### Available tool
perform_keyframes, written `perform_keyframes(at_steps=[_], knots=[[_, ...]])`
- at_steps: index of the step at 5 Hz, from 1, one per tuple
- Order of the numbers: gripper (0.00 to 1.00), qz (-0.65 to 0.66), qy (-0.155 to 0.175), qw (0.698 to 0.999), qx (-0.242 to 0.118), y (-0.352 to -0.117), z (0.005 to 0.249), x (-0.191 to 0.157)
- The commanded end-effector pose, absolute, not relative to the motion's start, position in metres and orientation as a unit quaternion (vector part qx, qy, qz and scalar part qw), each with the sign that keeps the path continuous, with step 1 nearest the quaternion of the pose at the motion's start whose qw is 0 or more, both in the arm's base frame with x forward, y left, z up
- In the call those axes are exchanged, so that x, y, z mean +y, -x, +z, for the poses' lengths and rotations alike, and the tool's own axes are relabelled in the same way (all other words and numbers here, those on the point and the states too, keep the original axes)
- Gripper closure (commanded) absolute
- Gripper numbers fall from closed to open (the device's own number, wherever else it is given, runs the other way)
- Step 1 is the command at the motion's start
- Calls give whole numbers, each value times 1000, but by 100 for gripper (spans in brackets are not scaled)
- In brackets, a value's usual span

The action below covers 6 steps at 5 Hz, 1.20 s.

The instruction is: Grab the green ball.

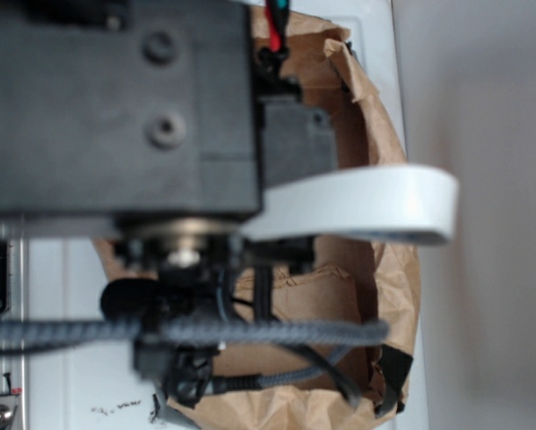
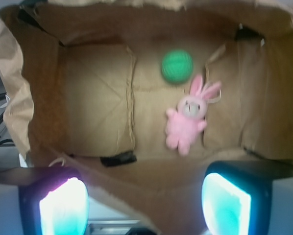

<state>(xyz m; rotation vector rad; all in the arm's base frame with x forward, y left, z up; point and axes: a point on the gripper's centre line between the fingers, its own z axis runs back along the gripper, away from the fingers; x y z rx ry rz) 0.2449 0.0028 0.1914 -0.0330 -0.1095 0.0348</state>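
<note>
In the wrist view a small green ball [image 2: 177, 66] with a ribbed surface lies on the floor of an open brown paper bag [image 2: 95, 105]. Just below and right of it lies a pink plush bunny [image 2: 188, 120], close to the ball. My gripper [image 2: 145, 208] hangs above the bag's near rim, its two glowing fingers [image 2: 63, 208] wide apart with nothing between them. The ball is well ahead of the fingertips. In the exterior view my black arm hides the bag's inside, so the ball does not show there.
The bag's walls [image 2: 16, 83] stand up on all sides around the ball and bunny. A small dark strip [image 2: 118, 158] lies near the front wall. The exterior view shows the bag [image 1: 389, 269] on a white surface, with cables [image 1: 250, 333] across it.
</note>
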Motion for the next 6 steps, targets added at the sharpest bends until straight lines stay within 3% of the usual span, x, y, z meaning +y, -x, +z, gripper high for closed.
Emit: perform_keyframes(at_steps=[1, 4, 6], knots=[[0, -19, 12, 995, -96, -262, 187, 6], [0, -47, 15, 995, -92, -291, 160, 6], [0, -89, 37, 990, -101, -298, 147, 19]])
